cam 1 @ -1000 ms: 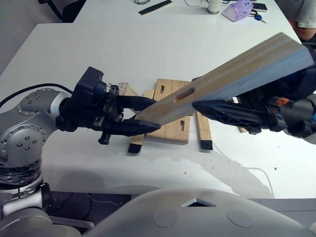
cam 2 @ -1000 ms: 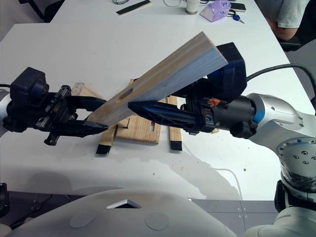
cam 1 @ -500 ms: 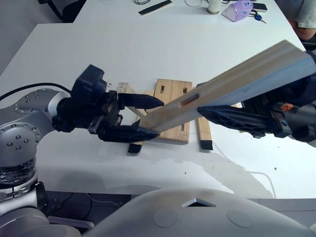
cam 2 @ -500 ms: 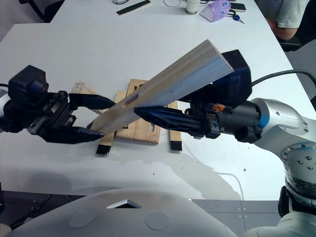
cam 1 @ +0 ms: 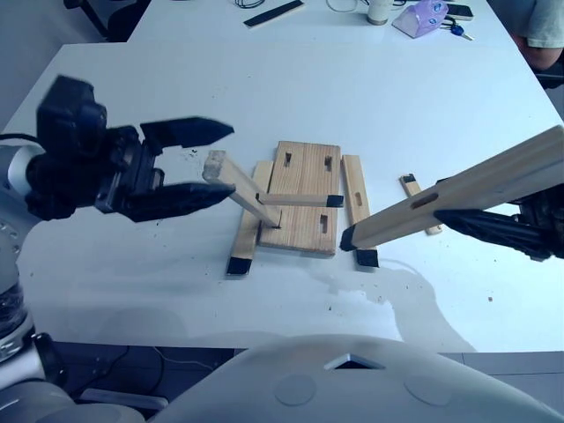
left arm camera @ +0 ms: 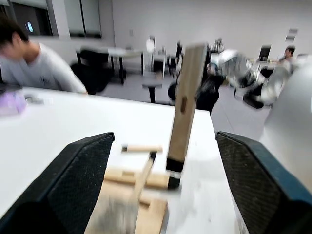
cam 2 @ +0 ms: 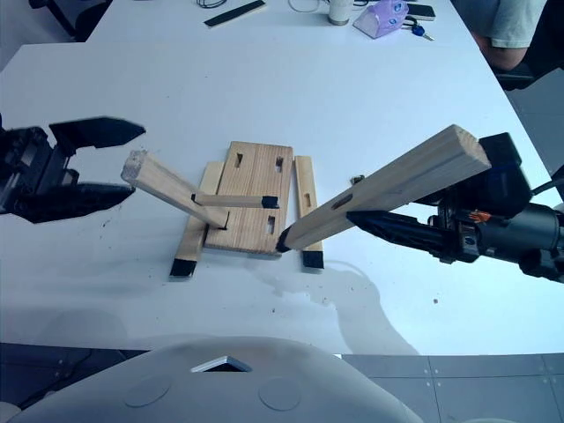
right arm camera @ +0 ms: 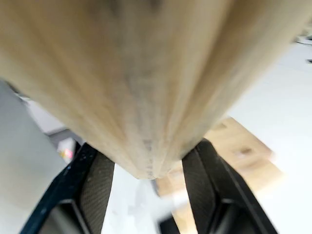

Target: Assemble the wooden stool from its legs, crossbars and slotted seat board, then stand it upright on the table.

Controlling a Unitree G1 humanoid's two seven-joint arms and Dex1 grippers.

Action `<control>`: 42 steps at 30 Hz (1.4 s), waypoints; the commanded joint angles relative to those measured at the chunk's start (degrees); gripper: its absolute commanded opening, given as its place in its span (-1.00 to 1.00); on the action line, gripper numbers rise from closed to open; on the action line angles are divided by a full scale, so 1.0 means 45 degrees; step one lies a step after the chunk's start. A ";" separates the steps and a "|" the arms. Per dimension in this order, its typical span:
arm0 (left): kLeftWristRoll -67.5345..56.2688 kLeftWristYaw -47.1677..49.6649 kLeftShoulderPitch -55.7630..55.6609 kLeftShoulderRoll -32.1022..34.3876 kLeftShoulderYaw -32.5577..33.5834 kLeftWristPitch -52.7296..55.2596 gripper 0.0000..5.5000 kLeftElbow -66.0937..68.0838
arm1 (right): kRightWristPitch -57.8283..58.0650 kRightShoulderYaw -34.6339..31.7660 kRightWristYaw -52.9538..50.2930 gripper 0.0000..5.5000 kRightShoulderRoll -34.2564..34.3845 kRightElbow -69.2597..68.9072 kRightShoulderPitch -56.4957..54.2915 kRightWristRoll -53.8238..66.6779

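Right claw (cam 2: 379, 217) grasps the long pale wooden leg (cam 2: 388, 187), tilted toward the flat slotted seat board (cam 2: 256, 176), probably for insertion; left claw (cam 1: 227, 160) stands released.

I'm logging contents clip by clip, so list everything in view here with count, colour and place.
seat board: one, pale wood, slotted, flat at table centre.
legs: four, pale wood; tilted leg leans up from the board, two flat legs along its sides, held leg raised on the right.
crossbars: two, pale wood; fitted crossbar juts from the tilted leg, loose crossbar right of the board.
table: one, white.
cup, purple case, black strip: one each, far edge.
left gripper: black, open beside the tilted leg's top.
right gripper: black, shut on the held leg.
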 commanded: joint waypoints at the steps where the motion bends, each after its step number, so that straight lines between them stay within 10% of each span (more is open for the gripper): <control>1: 0.4454 -0.1268 0.1510 0.0469 -0.2171 -0.2765 0.40 0.1507 | -0.1827 0.2849 -0.0595 -0.28 0.0866 -0.0088 -0.0329 -0.3743; 19: 0.2195 0.2402 -0.2662 -0.1663 -0.2430 -0.1894 0.40 0.1358 | -0.3222 0.5621 -0.0853 -0.28 0.2568 0.0960 -0.1561 -0.6477; 36: 0.2196 0.2751 -0.3509 -0.1893 -0.1206 -0.1418 0.40 0.4076 | -0.3020 0.2830 -0.2915 -0.28 0.4439 0.1974 -0.2514 -0.4105; 42: 0.5559 0.2097 -0.3532 -0.1591 -0.2303 -0.3776 0.40 0.7207 | -0.5449 0.3458 -0.3238 -0.28 0.5759 0.3841 -0.1057 -0.7128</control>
